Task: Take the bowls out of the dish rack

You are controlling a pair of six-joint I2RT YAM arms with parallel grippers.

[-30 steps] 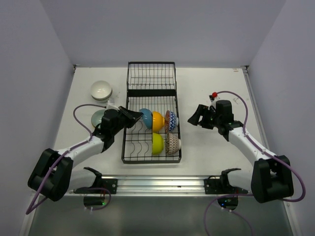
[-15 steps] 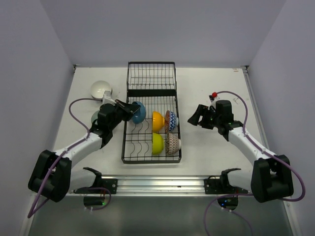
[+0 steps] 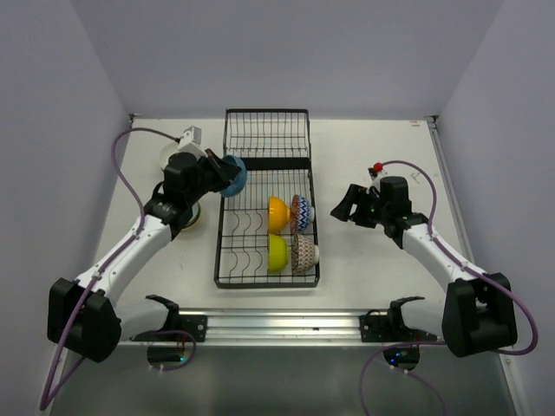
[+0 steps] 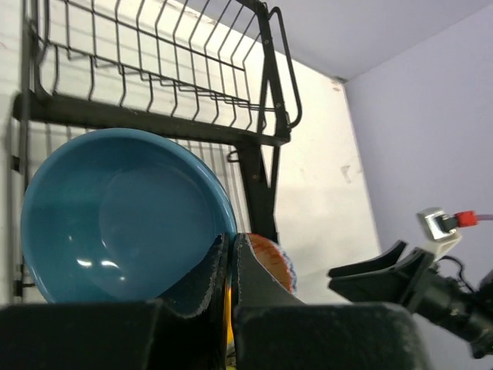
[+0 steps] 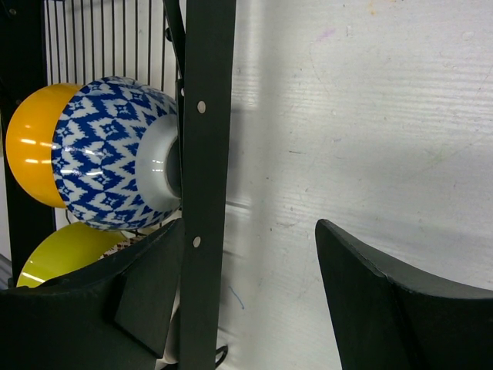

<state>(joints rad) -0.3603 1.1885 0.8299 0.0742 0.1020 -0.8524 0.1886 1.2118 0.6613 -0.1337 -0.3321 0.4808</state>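
Note:
The black wire dish rack [image 3: 264,130] lies in the middle of the table. My left gripper [image 3: 221,173] is shut on the rim of a blue bowl [image 3: 234,176], held up over the rack's left edge. In the left wrist view the blue bowl [image 4: 115,216] faces the camera, with my left gripper [image 4: 229,245] pinching its rim. An orange bowl [image 3: 277,212], a blue zigzag bowl [image 3: 301,212], a yellow-green bowl [image 3: 277,252] and a brown zigzag bowl [image 3: 303,252] stand in the rack. My right gripper [image 3: 340,208] is open beside the rack's right side.
A white bowl [image 3: 168,156] and a pale bowl [image 3: 186,220] sit on the table left of the rack, mostly hidden under my left arm. In the right wrist view the rack's black side rail [image 5: 208,116] crosses in front of the blue zigzag bowl [image 5: 108,162].
My left gripper closed on the blue bowl, lifted it out of the rack and carried it back and to the left. The right arm has not moved.

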